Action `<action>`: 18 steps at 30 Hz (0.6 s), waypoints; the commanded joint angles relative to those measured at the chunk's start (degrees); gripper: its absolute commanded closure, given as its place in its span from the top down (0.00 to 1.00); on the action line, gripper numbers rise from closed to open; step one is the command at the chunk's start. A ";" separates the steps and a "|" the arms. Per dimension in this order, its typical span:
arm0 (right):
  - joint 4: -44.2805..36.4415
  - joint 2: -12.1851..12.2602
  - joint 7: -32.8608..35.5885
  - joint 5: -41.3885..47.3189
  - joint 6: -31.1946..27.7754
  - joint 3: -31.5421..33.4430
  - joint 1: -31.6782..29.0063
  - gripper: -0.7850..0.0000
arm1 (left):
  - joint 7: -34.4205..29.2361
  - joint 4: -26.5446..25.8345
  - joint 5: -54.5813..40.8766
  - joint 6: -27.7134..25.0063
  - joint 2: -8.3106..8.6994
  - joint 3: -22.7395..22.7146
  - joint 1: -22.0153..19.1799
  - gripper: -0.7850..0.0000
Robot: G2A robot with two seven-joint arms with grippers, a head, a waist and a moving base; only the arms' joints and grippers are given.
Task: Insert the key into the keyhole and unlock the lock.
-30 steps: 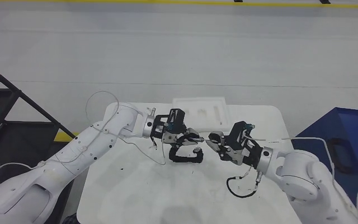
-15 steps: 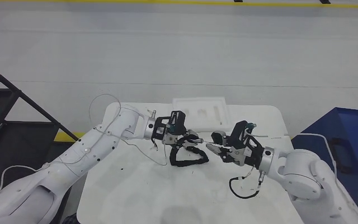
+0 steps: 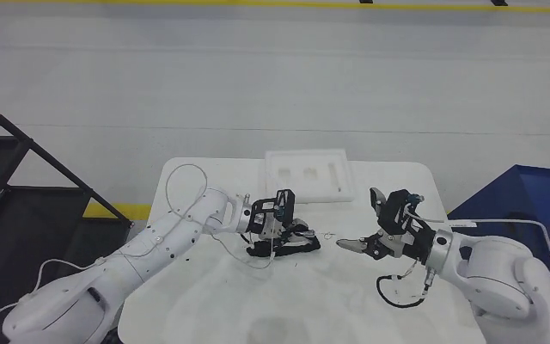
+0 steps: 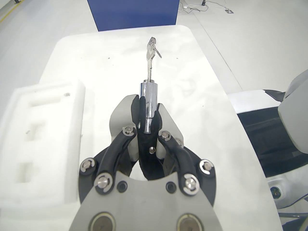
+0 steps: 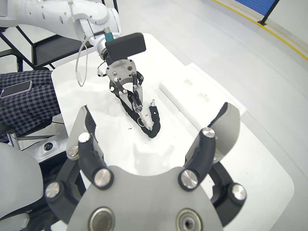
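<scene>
The lock [image 3: 284, 248], a black sleeved cable with a chrome cylinder [image 4: 149, 102], is seen near the middle of the worktop [image 3: 223, 292]. The left end effector [image 4: 146, 111] is clamped on the lock where the cylinder meets the sleeve, and the black loop is laid out on the worktop beneath it. The key [image 4: 150, 56] is seated in the keyhole at the cylinder's free end. Cylinder and key share one long axis, which in the top view runs from about 9 o'clock to 3 o'clock; the key's bow and its small ring are pointed toward 3 o'clock. The cable's other end [image 5: 152, 102], tipped with a metal pin, is seen free just beside the cylinder. The right end effector [image 5: 156, 111] is held at 3 o'clock of the lock, well apart from it, its fingers spread wide and nothing between them. A white foam tray [image 3: 308, 175] is set at 12 o'clock of the lock, by the worktop's far edge.
</scene>
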 commanded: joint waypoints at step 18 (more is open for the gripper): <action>4.27 0.40 -2.53 0.41 -5.55 -1.34 -0.05 1.00 | -4.05 13.47 -2.21 -4.65 -9.50 6.03 -1.54 1.00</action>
